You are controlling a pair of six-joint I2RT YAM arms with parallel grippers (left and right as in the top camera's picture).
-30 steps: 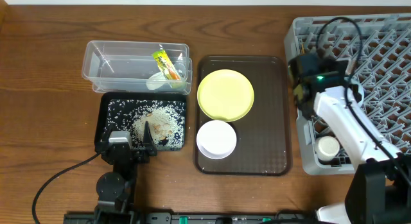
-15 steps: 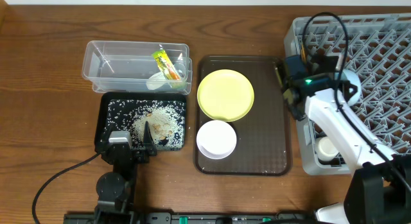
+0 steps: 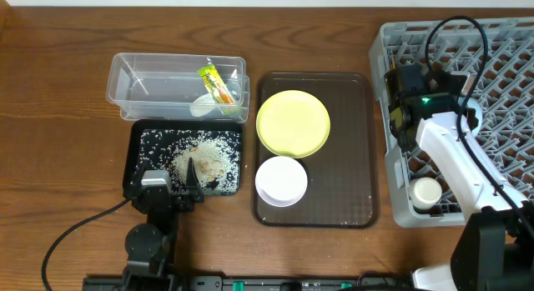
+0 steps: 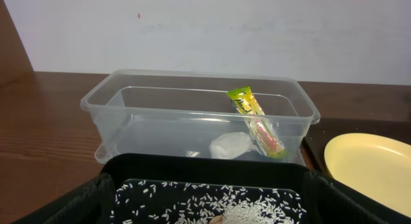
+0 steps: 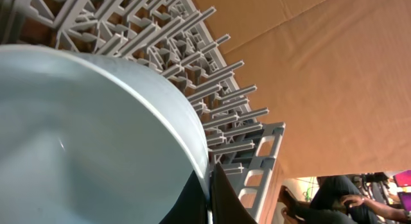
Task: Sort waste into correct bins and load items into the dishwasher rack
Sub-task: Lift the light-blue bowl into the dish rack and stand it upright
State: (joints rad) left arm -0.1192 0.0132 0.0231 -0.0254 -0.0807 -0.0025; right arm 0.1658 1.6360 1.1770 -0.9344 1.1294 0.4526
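Note:
My right gripper [image 5: 209, 179] is shut on the rim of the light blue bowl [image 5: 83, 140] and holds it on edge over the left side of the grey dishwasher rack [image 3: 501, 66]; from overhead the gripper [image 3: 400, 124] hides all but the bowl's right edge. The small white cup [image 3: 426, 191] sits in the rack's near left corner. The yellow plate [image 3: 293, 122] and white bowl [image 3: 281, 181] lie on the brown serving tray. The clear tub [image 3: 158, 78] holds the wrapper [image 3: 214, 82] and white scrap [image 3: 203, 105]. The black tray [image 3: 133, 158] holds rice [image 3: 204, 158]. My left gripper [image 3: 171, 195] is open at its near edge. No chopsticks show.
The dark brown serving tray [image 3: 350, 158] lies between the bins and the rack. The left wrist view shows the tub [image 4: 192, 108], wrapper [image 4: 257, 121], scrap [image 4: 230, 146], rice [image 4: 212, 201] and the plate's edge [image 4: 372, 166]. Rack pegs [image 5: 212, 63] stand close behind the bowl.
My right gripper swung left toward the serving tray, then back right over the rack's left side. The left arm has not moved.

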